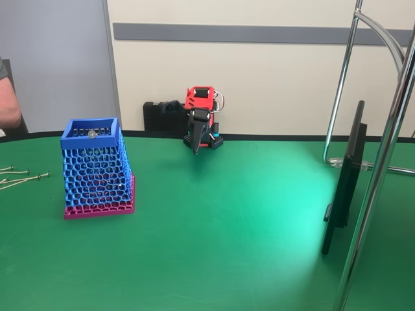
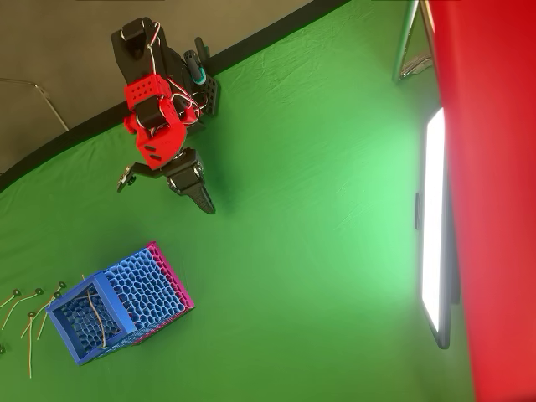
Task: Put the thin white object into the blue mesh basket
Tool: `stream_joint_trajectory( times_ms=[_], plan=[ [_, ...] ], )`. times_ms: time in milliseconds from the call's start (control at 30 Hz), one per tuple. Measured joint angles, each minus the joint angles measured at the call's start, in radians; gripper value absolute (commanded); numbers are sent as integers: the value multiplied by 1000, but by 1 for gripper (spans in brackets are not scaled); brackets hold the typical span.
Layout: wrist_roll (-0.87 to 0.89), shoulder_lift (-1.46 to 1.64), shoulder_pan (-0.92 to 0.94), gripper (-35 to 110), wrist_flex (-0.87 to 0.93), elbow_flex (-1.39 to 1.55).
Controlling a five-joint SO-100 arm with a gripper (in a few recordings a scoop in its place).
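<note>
Task apparently complete: thin white object (image 2: 99, 318) lies inside the blue mesh basket (image 2: 63, 333); hand (image 2: 203, 201), closed and empty, hangs well apart above the bench (image 1: 227, 214).

Fixed view: raised, above table height, facing across the green table (image 1: 227, 246) toward the arm (image 1: 200, 123) and back wall. Overhead view looks straight down. Both share arm (image 2: 159, 134) and blue mesh basket (image 1: 91, 139).

Green-covered table (image 1: 227, 227) before a cream wall (image 1: 259, 84).
Grey rail (image 1: 259, 34) crosses the wall; chrome stand (image 1: 376, 194) right of the table.
</note>
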Motion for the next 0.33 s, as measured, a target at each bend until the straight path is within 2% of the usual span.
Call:
stream_joint_trajectory(
  times_ms=[333],
  plan=[
    [6, 14, 0, 1, 21, 0]
  ],
)
